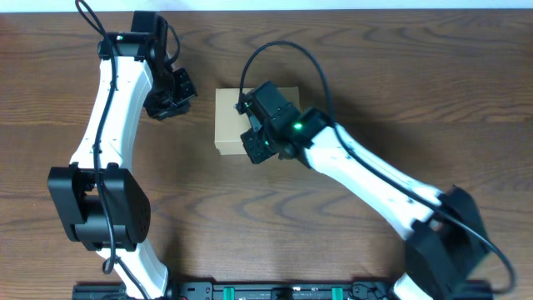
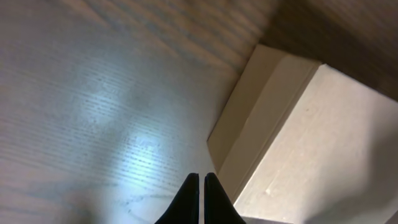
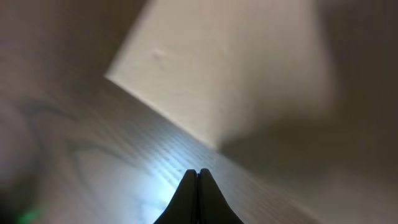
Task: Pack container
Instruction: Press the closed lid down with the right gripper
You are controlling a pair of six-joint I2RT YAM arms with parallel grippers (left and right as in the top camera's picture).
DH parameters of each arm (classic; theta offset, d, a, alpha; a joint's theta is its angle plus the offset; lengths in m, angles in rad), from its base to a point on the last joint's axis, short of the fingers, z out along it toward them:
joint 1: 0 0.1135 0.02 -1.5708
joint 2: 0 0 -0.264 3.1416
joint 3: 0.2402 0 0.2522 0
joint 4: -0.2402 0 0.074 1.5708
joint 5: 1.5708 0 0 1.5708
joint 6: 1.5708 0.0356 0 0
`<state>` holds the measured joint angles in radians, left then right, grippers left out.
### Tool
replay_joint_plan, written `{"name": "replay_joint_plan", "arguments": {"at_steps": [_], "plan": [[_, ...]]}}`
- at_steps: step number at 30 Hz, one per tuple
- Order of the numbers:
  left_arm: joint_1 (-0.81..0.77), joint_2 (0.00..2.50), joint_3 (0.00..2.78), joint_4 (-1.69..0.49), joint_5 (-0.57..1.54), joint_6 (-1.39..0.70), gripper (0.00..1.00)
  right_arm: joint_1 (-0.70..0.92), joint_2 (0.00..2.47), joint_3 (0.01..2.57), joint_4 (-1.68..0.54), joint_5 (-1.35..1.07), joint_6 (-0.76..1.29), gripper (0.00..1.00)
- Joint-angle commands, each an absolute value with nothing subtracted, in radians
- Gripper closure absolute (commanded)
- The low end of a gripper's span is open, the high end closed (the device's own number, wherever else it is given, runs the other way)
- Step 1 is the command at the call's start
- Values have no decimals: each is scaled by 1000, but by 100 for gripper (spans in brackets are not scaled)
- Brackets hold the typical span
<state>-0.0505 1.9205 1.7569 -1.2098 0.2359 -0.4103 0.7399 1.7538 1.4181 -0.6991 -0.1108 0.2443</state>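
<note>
Hanging low over the near right part of the small rectangular tan cardboard box (image 1: 229,121), the right gripper (image 3: 197,186) has its black jaws clenched together on nothing. Their tips are poised above the desk just beside the middle of a box edge. That posture suits pressing or nudging a flap better than seizing anything. The box sits around the middle of the dark brown wood-grain desk (image 1: 375,75), between the two arms. Its top looks flat and closed, so I cannot tell whether packing is finished or not yet begun. Slightly farther back and to the left, the left gripper (image 2: 200,193) is near the box's left side, apparently without touching it. Its jaws are likewise pinched shut and empty, and it is probably stationed there to brace the box against sliding. The desk is glossy, throwing back a pale patch of light in both wrist views. Past its far edge runs a thin pale strip (image 1: 333,4), too narrow to identify.
</note>
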Motion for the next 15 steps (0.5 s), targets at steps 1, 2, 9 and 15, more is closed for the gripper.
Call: {"name": "replay_joint_plan", "arguments": {"at_steps": [1, 2, 9, 15], "plan": [[-53, 1901, 1780, -1232, 229, -397, 95, 747, 1646, 1426, -723, -119, 241, 92], [-52, 1901, 1782, -1243, 229, -397, 95, 746, 1629, 1426, -735, -120, 241, 77], [-52, 1895, 1784, -1298, 229, -397, 4, 745, 1554, 1426, -799, -108, 286, 1], [-51, 1869, 1785, -1357, 233, -404, 5, 743, 1491, 1424, -836, -104, 161, 1]]}}
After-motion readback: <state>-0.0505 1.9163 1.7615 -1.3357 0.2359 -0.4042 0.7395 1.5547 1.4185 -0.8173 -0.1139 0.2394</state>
